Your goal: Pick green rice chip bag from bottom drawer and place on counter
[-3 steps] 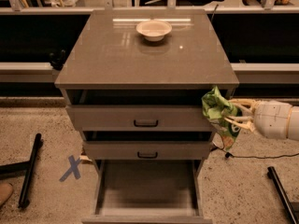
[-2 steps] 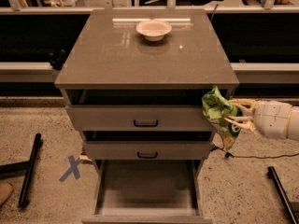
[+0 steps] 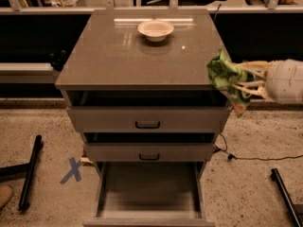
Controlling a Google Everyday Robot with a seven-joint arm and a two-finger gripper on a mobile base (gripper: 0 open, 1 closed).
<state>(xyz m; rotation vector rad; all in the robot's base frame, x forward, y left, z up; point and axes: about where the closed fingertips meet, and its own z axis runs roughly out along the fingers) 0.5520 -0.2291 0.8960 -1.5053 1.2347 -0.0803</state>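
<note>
My gripper (image 3: 246,82) reaches in from the right and is shut on the green rice chip bag (image 3: 226,81). I hold the bag in the air at the counter's right front corner, about level with the counter top. The counter (image 3: 128,56) is a glossy grey-brown square top. The bottom drawer (image 3: 149,193) is pulled open below, and its flat interior shows nothing inside.
A white bowl (image 3: 155,30) stands at the back middle of the counter. The two upper drawers (image 3: 147,119) with black handles stand slightly open. A blue X (image 3: 72,170) marks the floor at left. Black bars (image 3: 29,171) lie on the floor at both sides, and a cable (image 3: 258,158) at right.
My gripper has lifted the bag upward, from beside the top drawer to about the level of the counter top at its right front corner.
</note>
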